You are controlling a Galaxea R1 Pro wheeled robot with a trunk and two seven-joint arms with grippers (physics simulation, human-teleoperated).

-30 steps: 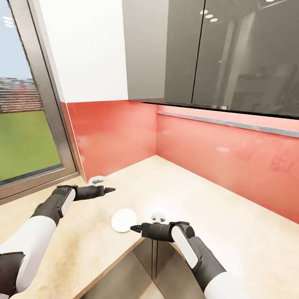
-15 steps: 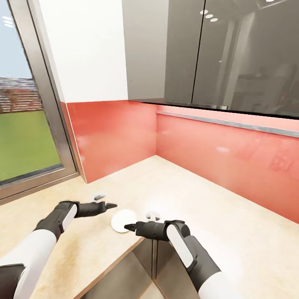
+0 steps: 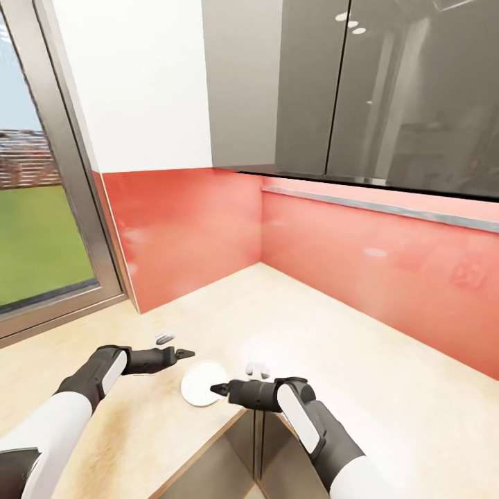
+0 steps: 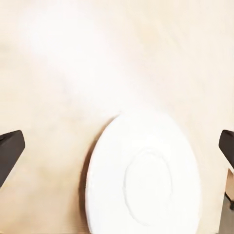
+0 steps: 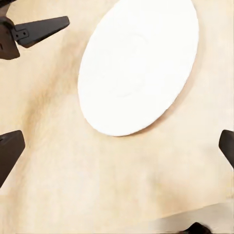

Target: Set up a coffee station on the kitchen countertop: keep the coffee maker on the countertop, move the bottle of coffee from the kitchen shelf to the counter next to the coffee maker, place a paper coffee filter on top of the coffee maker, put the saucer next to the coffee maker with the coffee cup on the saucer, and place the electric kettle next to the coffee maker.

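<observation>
Saucer (image 3: 202, 383): white, flat on the countertop (image 3: 388, 388), near the inner corner of its front edge; nothing on it.
Left gripper (image 3: 186, 353): just beside the saucer on the window side, above the worktop; fingers spread wide, holding nothing.
Right gripper (image 3: 217, 389): at the saucer's near rim, pointed across it toward the left gripper; fingers wide apart, holding nothing.
Red wall panels (image 3: 187, 229): behind the saucer, meeting at a corner.

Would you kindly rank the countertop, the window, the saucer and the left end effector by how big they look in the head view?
1. countertop
2. window
3. saucer
4. left end effector

The saucer and the end effector look close in size; nearness makes that order unsure.
</observation>
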